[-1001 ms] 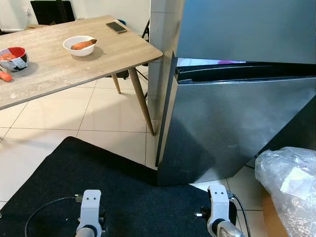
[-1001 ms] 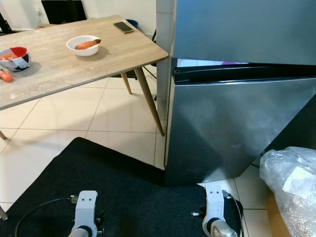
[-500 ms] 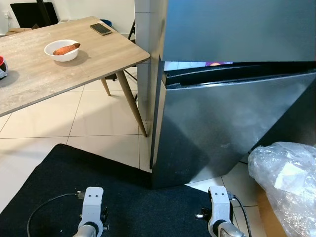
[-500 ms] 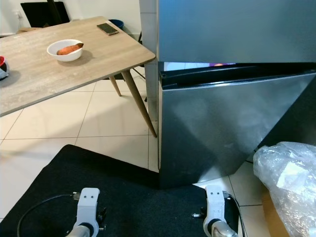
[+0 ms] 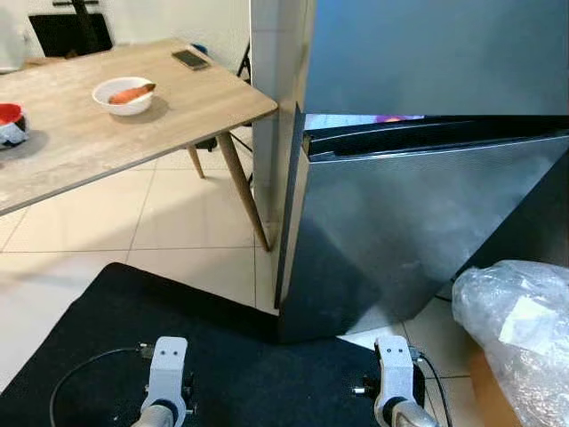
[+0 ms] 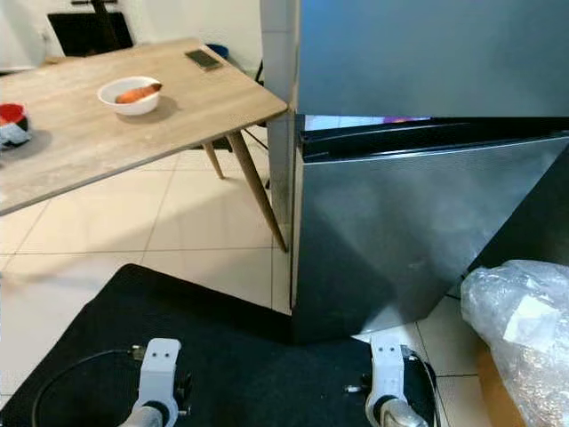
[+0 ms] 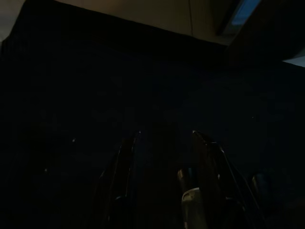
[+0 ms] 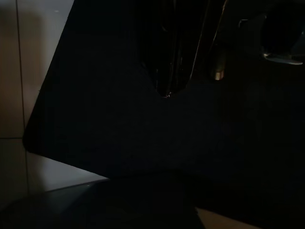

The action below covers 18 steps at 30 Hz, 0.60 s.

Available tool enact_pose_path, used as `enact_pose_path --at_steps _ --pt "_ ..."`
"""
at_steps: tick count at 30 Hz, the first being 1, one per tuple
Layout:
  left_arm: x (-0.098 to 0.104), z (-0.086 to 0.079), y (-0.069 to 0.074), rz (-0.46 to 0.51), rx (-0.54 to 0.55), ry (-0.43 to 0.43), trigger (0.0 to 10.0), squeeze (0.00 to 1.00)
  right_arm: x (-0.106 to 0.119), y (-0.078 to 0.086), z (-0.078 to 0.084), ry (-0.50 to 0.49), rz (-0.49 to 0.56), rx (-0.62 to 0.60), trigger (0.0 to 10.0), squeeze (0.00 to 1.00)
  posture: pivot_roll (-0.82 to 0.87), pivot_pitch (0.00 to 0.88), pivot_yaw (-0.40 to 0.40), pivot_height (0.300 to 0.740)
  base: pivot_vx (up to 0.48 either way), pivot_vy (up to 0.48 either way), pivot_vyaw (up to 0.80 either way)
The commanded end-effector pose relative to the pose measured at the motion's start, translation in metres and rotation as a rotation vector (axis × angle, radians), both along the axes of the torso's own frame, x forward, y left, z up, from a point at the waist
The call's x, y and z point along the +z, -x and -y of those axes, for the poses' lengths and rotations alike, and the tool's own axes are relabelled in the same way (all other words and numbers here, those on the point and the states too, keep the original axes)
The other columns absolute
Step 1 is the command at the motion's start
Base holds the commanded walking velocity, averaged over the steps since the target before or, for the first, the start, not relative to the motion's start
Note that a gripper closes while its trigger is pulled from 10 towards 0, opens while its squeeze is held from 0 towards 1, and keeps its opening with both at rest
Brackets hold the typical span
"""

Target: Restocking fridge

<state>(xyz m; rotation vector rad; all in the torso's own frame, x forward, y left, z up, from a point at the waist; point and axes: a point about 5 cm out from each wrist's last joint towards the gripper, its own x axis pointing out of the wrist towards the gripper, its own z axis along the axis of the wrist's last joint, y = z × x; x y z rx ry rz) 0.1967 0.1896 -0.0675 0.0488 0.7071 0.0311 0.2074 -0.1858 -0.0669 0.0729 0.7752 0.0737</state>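
Fridge is faced, lower door ajar. Carrot bowl sits on table, well apart. Left gripper hangs spread and empty; right gripper fingers unreadable. Stage ambiguous: items fetched next, or door shut.

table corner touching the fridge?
Cannot tell. In the left eye view the table corner runs right up to the pillar beside the fridge, and the right eye view does the same; no gap or contact shows plainly.

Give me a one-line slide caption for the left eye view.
Steel fridge with its lower door ajar, beside a wooden table holding a white bowl and phone.
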Motion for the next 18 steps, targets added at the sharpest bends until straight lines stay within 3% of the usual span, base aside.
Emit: enact_pose_path --at_steps 1,6,18 --pt "-0.0025 0.0024 0.0039 -0.015 -0.012 -0.001 10.0 0.00 -0.0029 0.0048 0.0005 -0.002 -0.016 -0.015 10.0 0.00 -0.08 0.080 0.003 0.738 0.000 0.000 0.00" --pt "-0.0024 0.0028 0.0041 -0.013 -0.024 0.005 10.0 0.00 -0.0027 0.0046 0.0006 -0.003 -0.015 -0.017 10.0 0.00 -0.08 0.080 0.004 0.738 0.000 0.000 0.00" --pt "-0.0025 0.0043 0.0042 -0.011 -0.031 0.016 10.0 0.00 -0.0029 0.0052 0.0018 -0.002 -0.017 -0.020 10.0 0.00 -0.08 0.083 0.005 0.738 0.289 0.000 0.00"
